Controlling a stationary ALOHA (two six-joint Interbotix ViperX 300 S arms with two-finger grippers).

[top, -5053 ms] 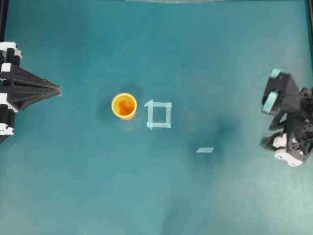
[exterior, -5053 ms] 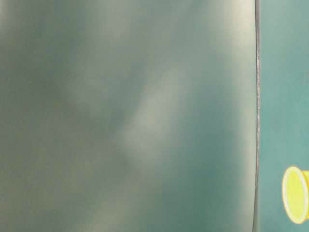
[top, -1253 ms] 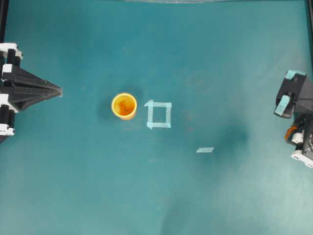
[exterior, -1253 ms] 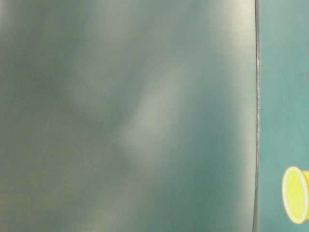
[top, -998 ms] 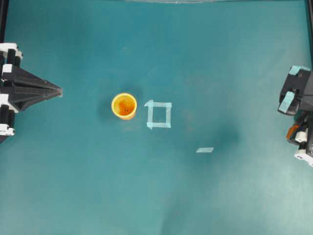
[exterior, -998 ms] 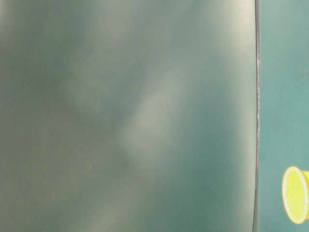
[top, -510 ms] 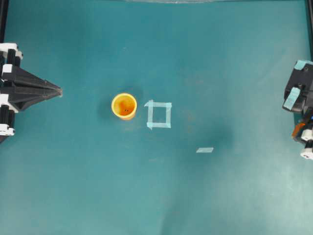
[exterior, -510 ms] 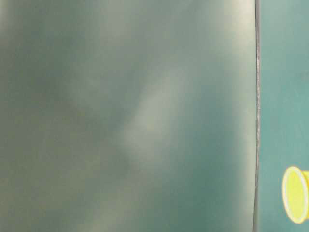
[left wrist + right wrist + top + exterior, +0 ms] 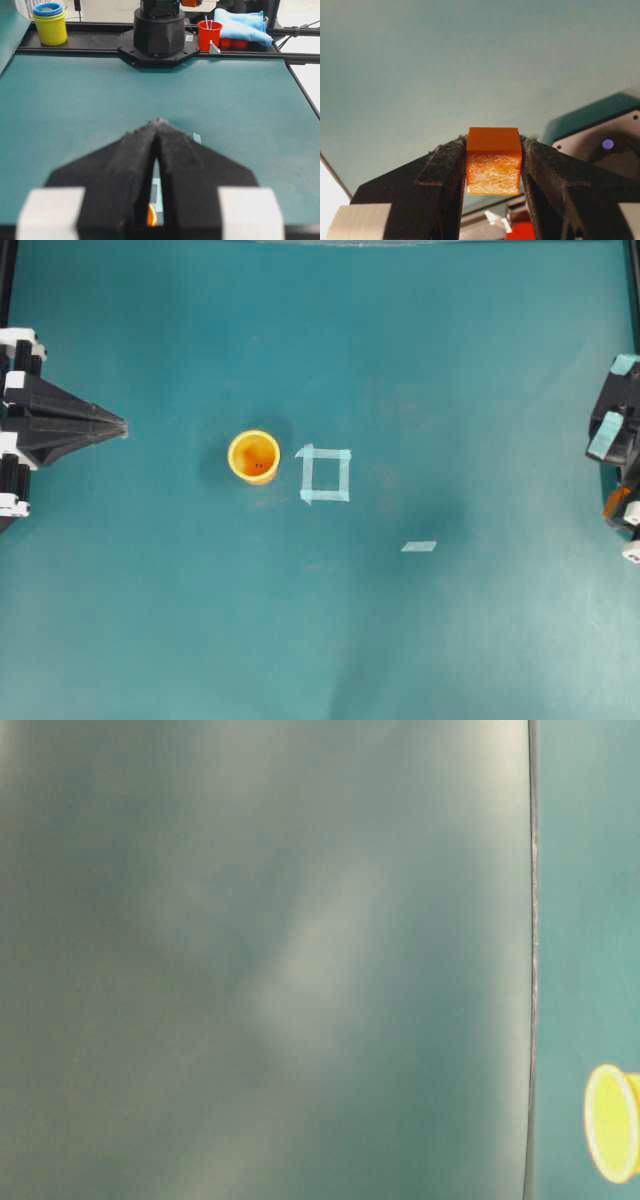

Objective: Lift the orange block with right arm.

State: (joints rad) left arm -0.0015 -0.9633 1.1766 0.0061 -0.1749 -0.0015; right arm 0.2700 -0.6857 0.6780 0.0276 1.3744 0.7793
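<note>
The orange block [image 9: 493, 165], a small cube with a rough, paler near face, sits clamped between the two black fingers of my right gripper [image 9: 493, 145], held up off the table. The teal table fills the right wrist view behind it. From overhead, the right arm [image 9: 620, 435] shows only partly at the far right edge, with light blue tape patches on it. My left gripper [image 9: 122, 426] rests at the left edge, fingers pressed together to a point with nothing in them; the left wrist view shows the same shut tips [image 9: 159, 122].
A round yellow-orange cup [image 9: 254, 456] stands left of centre, also seen in the table-level view [image 9: 612, 1122]. Beside it lie a light blue tape square [image 9: 325, 474] and a tape strip [image 9: 419, 546]. Stacked cups [image 9: 49, 22], a red cup [image 9: 209, 34] and a blue cloth [image 9: 240, 25] sit beyond the table.
The right arm has drawn back to the right, toward the overhead view's edge, with the block still in its fingers. The left arm and the cup have not moved.
</note>
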